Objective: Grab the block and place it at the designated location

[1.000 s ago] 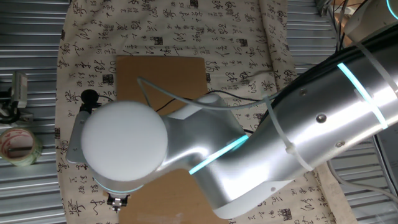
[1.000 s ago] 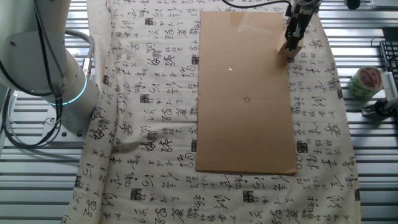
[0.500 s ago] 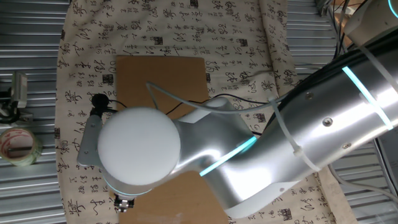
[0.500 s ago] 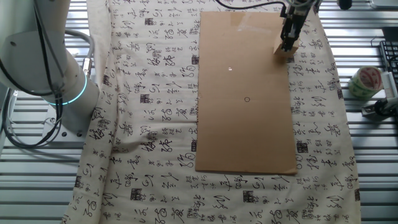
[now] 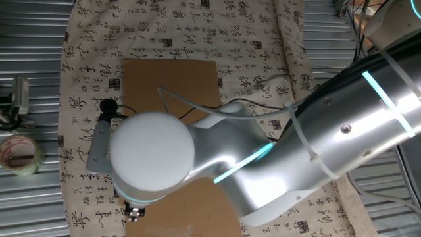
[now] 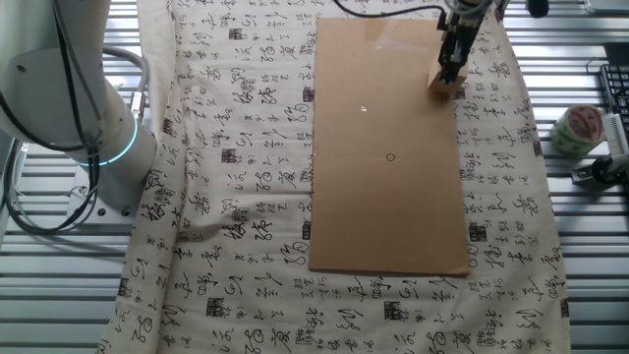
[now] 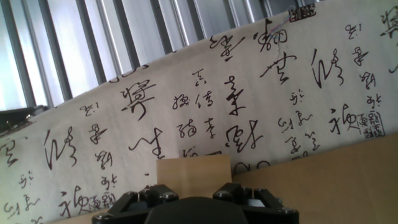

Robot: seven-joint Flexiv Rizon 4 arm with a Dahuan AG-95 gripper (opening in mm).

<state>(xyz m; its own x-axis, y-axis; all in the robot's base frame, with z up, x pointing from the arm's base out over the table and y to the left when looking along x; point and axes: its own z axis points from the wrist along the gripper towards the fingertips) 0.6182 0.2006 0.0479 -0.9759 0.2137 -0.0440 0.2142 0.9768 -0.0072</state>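
In one fixed view the silver arm [image 5: 276, 158] fills most of the picture, its round white joint cap covering the middle of the brown cardboard sheet [image 5: 172, 79], which lies on a cloth printed with black characters [image 5: 197, 29]; a roll of clear tape [image 5: 18, 155] sits on the metal slats at the left edge, and only a dark tip of the gripper [image 5: 135, 211] peeks out below the cap. In the other fixed view the gripper [image 6: 451, 77] stands upright at the far right part of the cardboard, its fingers clamped on the block [image 6: 448, 85]; the small black ring [image 6: 390, 157] is drawn near the middle of the sheet, well apart from the block. In the hand view the block [image 7: 194, 169] sits between the finger mounts, with patterned cloth and cardboard behind it.
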